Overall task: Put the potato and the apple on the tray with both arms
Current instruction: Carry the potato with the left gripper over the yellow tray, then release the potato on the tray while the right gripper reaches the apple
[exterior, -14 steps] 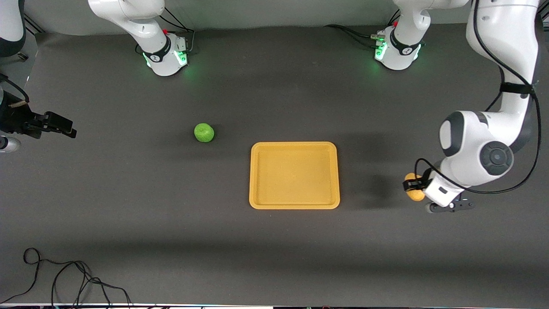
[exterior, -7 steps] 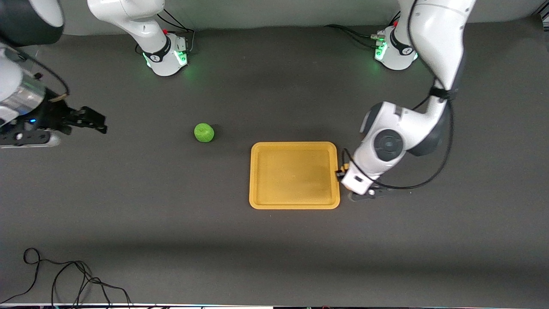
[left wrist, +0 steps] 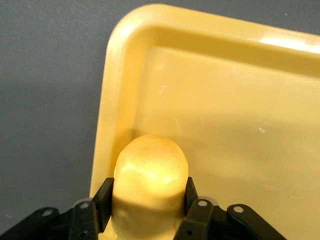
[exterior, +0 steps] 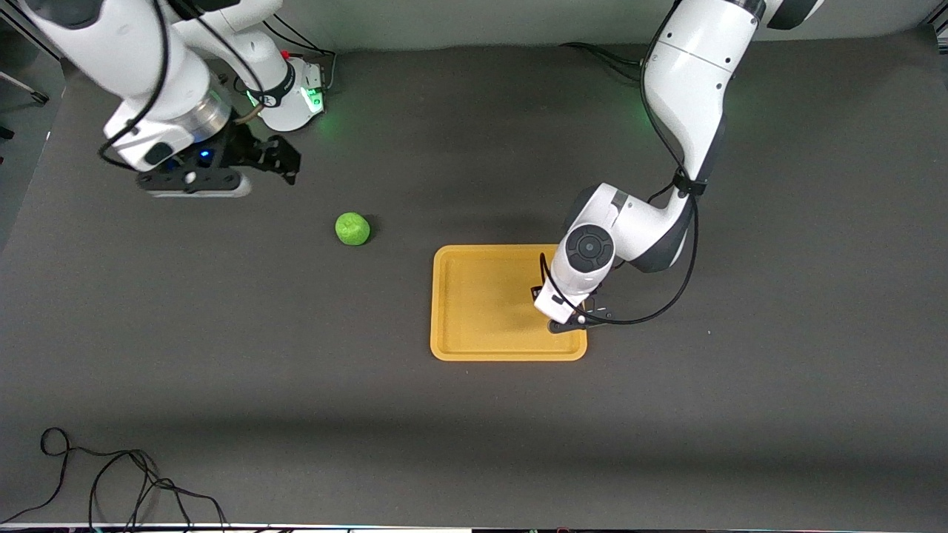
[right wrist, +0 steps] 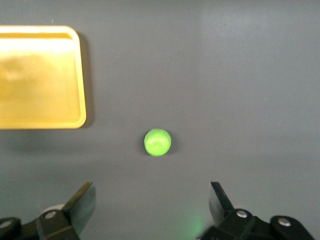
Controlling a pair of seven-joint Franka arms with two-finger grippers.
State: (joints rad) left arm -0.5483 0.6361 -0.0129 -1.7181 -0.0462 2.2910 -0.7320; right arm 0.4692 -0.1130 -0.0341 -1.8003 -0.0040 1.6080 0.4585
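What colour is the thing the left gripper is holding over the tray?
Yellow-orange: it is the potato, close in colour to the tray beneath it. The left wrist view shows it best.

The tray [left wrist: 240, 100] looks like smooth yellow-orange plastic with a soft sheen, you can see light glaring off its rim. The potato [left wrist: 150, 170] has a slightly speckled skin, smooth and a bit shiny where the light hits it. The apple [exterior: 352, 229] is bright green and looks fairly matt. The table [exterior: 222, 355] is covered in a dark grey matt surface, with only faint reflections. Arm shells are glossy white plastic, and the left gripper [left wrist: 150, 210] fingers are matt black.
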